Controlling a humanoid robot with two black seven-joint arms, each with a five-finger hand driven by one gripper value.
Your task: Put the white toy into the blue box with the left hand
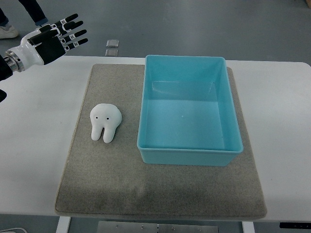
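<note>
Tooth-shaped white toy [105,123] lies on the grey mat [97,179] (roots toward us), just left of the empty blue box [189,150]; farther back, the left robot hand [53,39] hovers, fingers spread, grasping nothing.

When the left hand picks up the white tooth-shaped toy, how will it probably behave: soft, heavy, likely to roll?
The white toy looks rounded and plush-like, so it probably yields a little under the fingers and is light for its size. It lies flat on the grey mat, and its two legs make rolling unlikely. The mat's rough surface may resist a push, so lifting seems safer than sliding.
</note>
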